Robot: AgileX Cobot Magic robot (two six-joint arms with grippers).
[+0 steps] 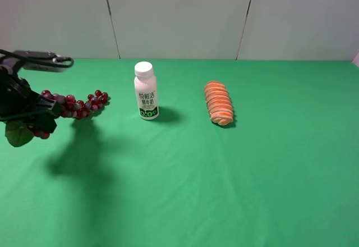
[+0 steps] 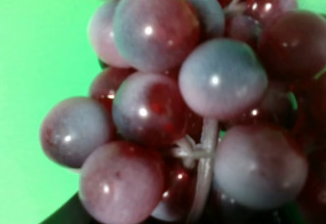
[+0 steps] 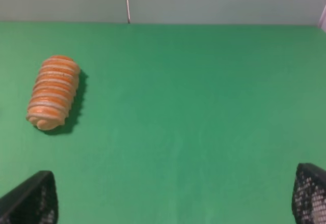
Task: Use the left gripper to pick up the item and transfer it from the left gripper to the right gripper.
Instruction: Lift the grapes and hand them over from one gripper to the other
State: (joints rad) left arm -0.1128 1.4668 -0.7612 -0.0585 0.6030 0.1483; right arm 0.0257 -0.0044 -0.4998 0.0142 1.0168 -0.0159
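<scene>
The item, a long bunch of dark red and purple grapes (image 1: 81,105) with a green leaf (image 1: 18,134) at one end, is raised at the leaf end, its other end still on the green table, at the far left. My left gripper (image 1: 44,112) is shut on it near the leaf end. The bunch casts a shadow on the cloth below. In the left wrist view the grapes (image 2: 193,107) fill the picture close up. My right gripper (image 3: 175,203) is out of the exterior high view. In the right wrist view its two fingertips (image 3: 31,198) stand wide apart, open and empty, over bare cloth.
A white bottle (image 1: 146,91) stands upright just right of the grapes. An orange ridged roll (image 1: 218,103) lies near the middle; it also shows in the right wrist view (image 3: 53,91). A grey wall runs behind the green table (image 1: 269,179).
</scene>
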